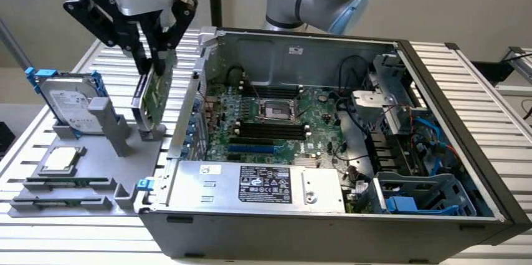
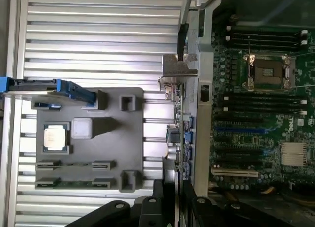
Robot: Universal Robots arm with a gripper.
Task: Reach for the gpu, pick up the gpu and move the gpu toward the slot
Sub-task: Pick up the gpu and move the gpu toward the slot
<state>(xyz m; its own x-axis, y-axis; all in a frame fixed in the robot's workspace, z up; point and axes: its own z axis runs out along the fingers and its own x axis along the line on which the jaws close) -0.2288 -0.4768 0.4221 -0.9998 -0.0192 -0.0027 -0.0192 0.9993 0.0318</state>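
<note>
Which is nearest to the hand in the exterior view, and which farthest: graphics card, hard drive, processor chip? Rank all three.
1. Graphics card: directly under the hand.
2. Hard drive: upright, toward the view's left.
3. Processor chip: flat on the grey holder, lower left.

No legible words or numbers anywhere except "DELL" on the motherboard. Dark label (image 1: 265, 184) with white print on the silver power supply (image 1: 249, 184) inside the computer case (image 1: 332, 234), print too small to read. White sticker (image 1: 70, 100) on the hard drive (image 1: 71, 106), also unreadable.
</note>
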